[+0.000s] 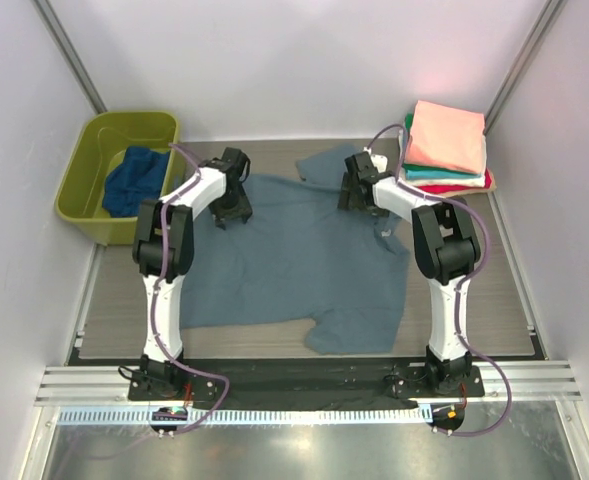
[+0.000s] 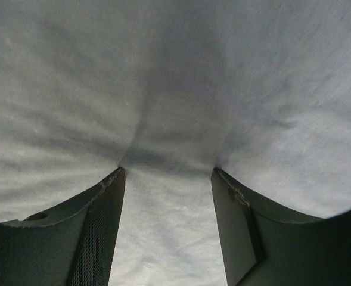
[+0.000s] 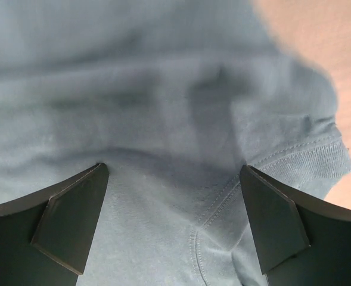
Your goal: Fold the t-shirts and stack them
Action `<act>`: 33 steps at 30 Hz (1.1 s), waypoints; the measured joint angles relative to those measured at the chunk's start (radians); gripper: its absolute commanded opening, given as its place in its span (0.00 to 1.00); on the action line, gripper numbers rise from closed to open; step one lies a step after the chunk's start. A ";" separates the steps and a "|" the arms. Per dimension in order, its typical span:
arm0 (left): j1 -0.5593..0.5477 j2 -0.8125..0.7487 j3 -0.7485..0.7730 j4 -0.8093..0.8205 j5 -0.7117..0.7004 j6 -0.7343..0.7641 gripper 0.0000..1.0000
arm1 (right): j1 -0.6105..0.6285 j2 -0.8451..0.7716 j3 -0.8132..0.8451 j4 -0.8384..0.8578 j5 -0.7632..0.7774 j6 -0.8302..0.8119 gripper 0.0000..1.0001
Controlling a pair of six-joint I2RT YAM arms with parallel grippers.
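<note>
Showing a dusty grey-blue t-shirt (image 1: 294, 260) lying spread flat over the middle of the table (image 1: 499, 305), reaching from close to the far edge almost to the near edge. Seeming to be lying sideways: long axis running left to right, hem facing the left edge, neck end pointing toward the right edge, one sleeve jutting toward the far edge and the other toward the near edge. Pressing into the shirt's far left part with the left gripper (image 1: 232, 212), fingers (image 2: 98, 226) parted partway, tips dimpling the cloth and puckering it between them, nothing pinched yet. Setting the right gripper (image 1: 357, 195) on the far right part beside the far sleeve, fingers (image 3: 74, 220) spread wide over a stitched seam, gripping nothing. Probably working the far side at two points together, so as to slide the shirt across the table. Keeping a stack of folded t-shirts (image 1: 446, 135), salmon pink on top, at the far right corner, and a dark navy t-shirt (image 1: 134, 180) waiting in an olive-green tub (image 1: 84, 215) at the far left corner.
</note>
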 measured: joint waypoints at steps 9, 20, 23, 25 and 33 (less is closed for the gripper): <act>0.005 0.413 0.731 -0.184 -0.014 0.050 0.63 | -0.098 0.231 0.379 -0.062 -0.025 -0.047 0.99; 0.013 0.161 0.474 -0.184 0.045 0.048 0.67 | -0.113 0.245 0.568 -0.111 -0.168 -0.132 1.00; 0.009 -0.159 0.157 -0.129 0.010 0.022 0.67 | -0.101 0.119 0.461 -0.107 -0.185 -0.129 1.00; 0.009 -0.382 -0.043 -0.066 -0.018 -0.009 0.66 | -0.092 -0.023 0.315 -0.075 -0.181 -0.103 1.00; 0.088 -0.893 -0.701 0.100 -0.074 -0.118 0.61 | -0.068 -0.767 -0.515 0.099 -0.179 0.160 0.96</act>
